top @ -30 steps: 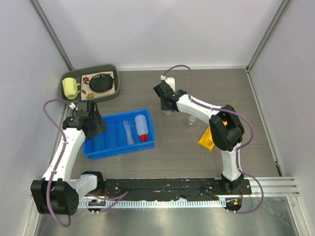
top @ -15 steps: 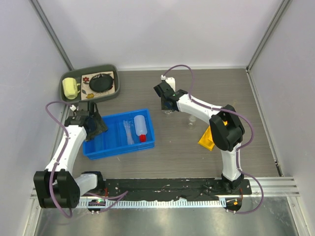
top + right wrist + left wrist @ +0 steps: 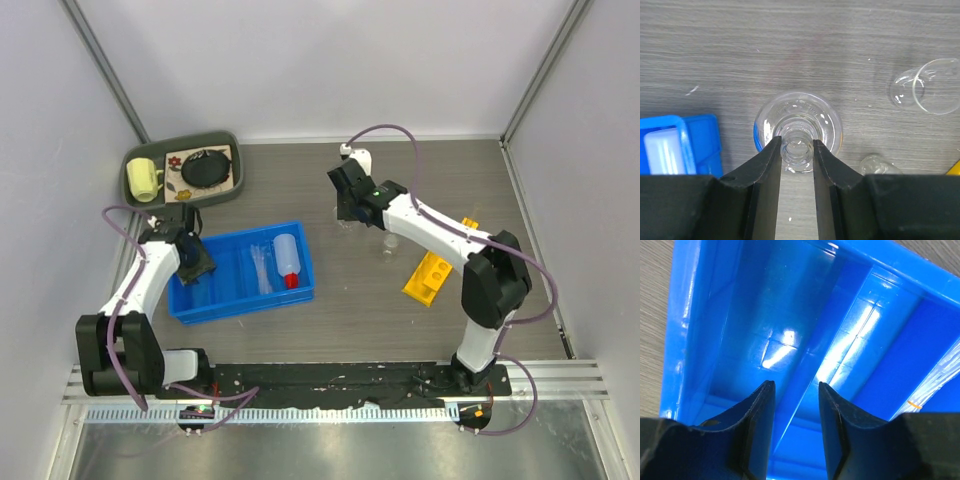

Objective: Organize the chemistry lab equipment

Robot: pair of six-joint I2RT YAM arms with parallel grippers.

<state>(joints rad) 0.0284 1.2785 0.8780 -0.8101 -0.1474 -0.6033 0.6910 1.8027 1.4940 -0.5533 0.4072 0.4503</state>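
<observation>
My right gripper (image 3: pixel 796 145) is shut on the neck of a clear glass flask (image 3: pixel 798 116) that is lifted off the table, just right of the blue bin (image 3: pixel 243 270). From above, this gripper (image 3: pixel 348 212) covers most of the flask. The bin holds the white squeeze bottle with red cap (image 3: pixel 287 258) and thin clear pipettes (image 3: pixel 262 268). My left gripper (image 3: pixel 796 385) hangs open over the bin's left compartment (image 3: pixel 760 330) with nothing between its fingers. A small beaker (image 3: pixel 932 86) stands upright to the right. The yellow rack (image 3: pixel 428 277) lies further right.
A dark tray (image 3: pixel 225 190) at the back left holds a yellow mug (image 3: pixel 143 178) and a round black object (image 3: pixel 207 168). Another small glass piece (image 3: pixel 879 165) lies close to my right fingers. Walls enclose the table on three sides.
My left gripper has dropped toward the bin's left compartment and its jaws have narrowed. My right arm's elbow has swung right, uncovering the yellow rack, and its jaws are still shut on the flask's neck.
</observation>
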